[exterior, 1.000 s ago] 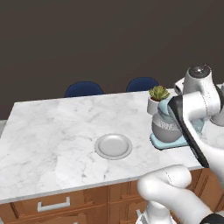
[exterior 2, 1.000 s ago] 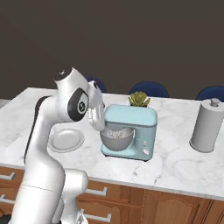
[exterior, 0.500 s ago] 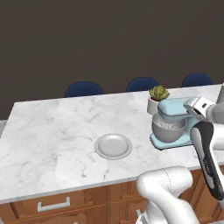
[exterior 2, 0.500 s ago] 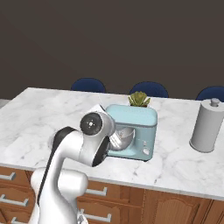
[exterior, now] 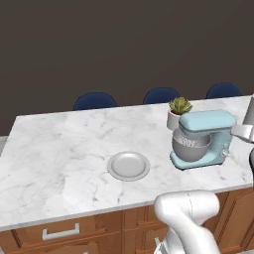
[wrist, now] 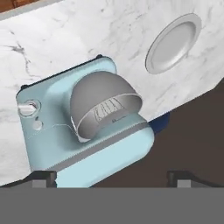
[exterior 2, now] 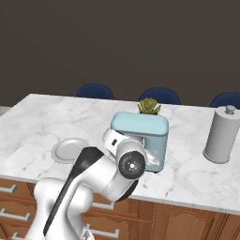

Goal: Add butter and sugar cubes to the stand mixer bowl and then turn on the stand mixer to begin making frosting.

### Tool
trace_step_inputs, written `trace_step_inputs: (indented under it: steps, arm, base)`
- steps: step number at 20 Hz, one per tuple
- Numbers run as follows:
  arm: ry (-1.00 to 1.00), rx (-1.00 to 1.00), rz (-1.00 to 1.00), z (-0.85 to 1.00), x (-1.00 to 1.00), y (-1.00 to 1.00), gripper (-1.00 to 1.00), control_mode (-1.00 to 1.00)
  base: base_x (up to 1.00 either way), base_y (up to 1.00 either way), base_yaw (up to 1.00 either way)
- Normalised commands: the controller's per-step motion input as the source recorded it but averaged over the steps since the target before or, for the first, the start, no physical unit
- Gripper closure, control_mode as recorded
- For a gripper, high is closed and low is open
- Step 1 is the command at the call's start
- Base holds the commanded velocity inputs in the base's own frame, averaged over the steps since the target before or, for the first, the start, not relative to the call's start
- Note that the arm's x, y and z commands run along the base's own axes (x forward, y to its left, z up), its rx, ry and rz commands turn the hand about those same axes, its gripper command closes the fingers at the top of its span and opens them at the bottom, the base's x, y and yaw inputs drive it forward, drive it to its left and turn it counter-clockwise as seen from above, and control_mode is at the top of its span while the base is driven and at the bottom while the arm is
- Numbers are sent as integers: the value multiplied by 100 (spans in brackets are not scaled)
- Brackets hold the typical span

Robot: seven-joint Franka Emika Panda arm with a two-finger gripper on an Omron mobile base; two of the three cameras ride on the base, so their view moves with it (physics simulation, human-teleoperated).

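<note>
Arm folded low at counter edge; hand (wrist: 113, 176) spread wide, empty, facing stand mixer (wrist: 83, 131).

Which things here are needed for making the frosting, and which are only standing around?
For the job:
- stand mixer
- stand mixer bowl

Standing around:
- grey plate
- potted plant
- paper towel roll
- blue chairs
</note>
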Motion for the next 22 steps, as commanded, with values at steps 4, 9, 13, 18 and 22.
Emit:
trace_step_inputs:
  steps: [4,9,13,18,22]
  arm:
    - [-28,-45,24,-55,-35,0,-100,-100]
    - [-27,-50,24,-72,-28,1,-100,-100]
    - [-12,-50,21,-100,-1,6,-100,-100]
    - [-9,-35,13,-69,-7,16,-100,-100]
    - [-30,1,-1,-1,-62,42,-100,-100]
  base:
    - [0,0,0]
    - [0,0,0]
    - [0,0,0]
    - [0,0,0]
    - [0,0,0]
